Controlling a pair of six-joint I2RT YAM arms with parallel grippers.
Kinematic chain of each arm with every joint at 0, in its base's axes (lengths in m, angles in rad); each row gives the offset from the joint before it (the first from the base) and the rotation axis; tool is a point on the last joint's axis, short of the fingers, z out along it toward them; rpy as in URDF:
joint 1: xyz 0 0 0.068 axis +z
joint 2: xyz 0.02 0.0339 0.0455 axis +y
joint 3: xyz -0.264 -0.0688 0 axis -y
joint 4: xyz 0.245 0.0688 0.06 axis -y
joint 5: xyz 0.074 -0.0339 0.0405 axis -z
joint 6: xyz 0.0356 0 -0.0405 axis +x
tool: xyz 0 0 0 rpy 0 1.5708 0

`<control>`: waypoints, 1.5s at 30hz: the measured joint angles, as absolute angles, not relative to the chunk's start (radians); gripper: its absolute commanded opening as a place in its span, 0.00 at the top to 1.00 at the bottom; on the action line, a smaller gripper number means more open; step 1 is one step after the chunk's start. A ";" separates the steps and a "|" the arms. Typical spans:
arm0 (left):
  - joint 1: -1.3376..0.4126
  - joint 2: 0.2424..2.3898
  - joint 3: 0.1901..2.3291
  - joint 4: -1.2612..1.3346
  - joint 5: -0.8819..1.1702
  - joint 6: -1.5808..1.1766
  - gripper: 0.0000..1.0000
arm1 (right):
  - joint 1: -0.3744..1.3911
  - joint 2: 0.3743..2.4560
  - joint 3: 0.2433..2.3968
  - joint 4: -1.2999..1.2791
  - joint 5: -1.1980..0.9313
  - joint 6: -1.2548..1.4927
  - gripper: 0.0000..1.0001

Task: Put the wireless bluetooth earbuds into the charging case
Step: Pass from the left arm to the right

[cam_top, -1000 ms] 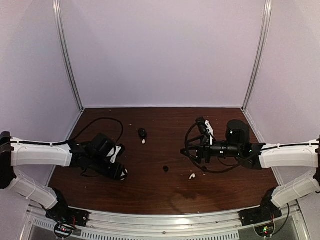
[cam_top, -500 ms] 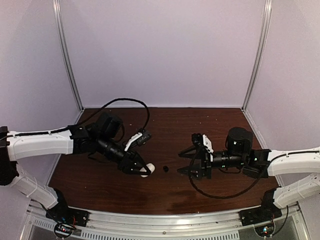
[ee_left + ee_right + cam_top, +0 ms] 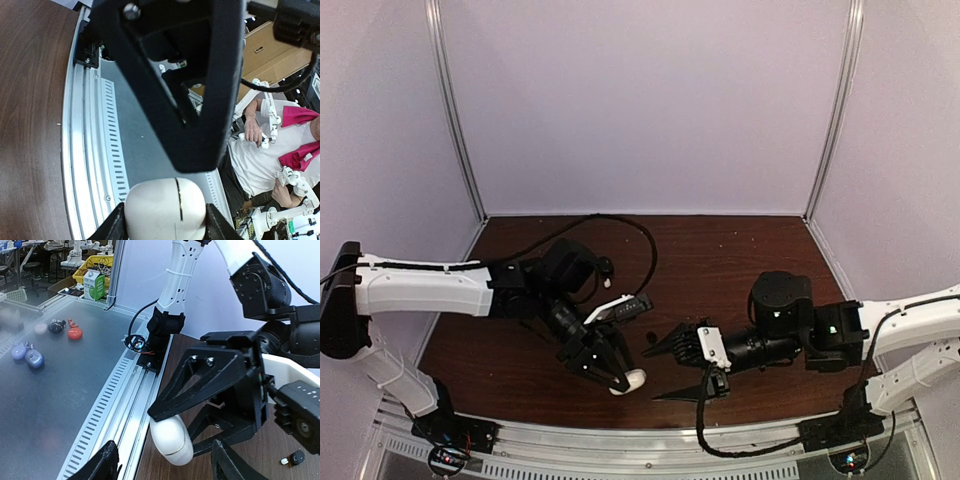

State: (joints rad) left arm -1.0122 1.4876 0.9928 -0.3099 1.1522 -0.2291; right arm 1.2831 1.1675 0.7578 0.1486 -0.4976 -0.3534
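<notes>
Left gripper point(image 3: 620, 382) clamps the white charging case point(image 3: 165, 207).
Right gripper point(image 3: 651, 375) faces it, jaws apart and empty; earbuds point(image 3: 297, 457) lie on the table point(image 3: 750, 260).

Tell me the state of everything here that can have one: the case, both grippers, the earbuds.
white charging case: lid closed, clamped in the left gripper.
left gripper: shut on the white charging case.
right gripper: open, empty, facing the case.
black earbud: loose on the table, outside the case.
white earbud: loose on the table beside the black one.
</notes>
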 measured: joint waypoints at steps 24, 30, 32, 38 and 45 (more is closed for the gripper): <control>-1.042 1.539 1.059 -0.318 1.259 -0.180 0.70 | 1.346 1.261 0.796 0.119 -0.413 -0.472 0.68; -1.042 1.539 1.059 -0.327 1.272 -0.179 0.47 | 1.347 1.264 0.798 0.128 -0.402 -0.502 0.82; -1.046 1.538 1.059 -0.332 1.272 -0.174 0.38 | 1.349 1.264 0.798 0.127 -0.400 -0.509 0.84; -1.021 1.465 1.052 -0.320 1.169 -0.152 0.25 | 1.348 1.257 0.798 0.123 -0.363 -0.457 0.87; -0.924 1.210 0.961 -0.198 0.914 -0.162 0.31 | 1.285 1.211 0.758 0.158 -0.359 -0.313 0.90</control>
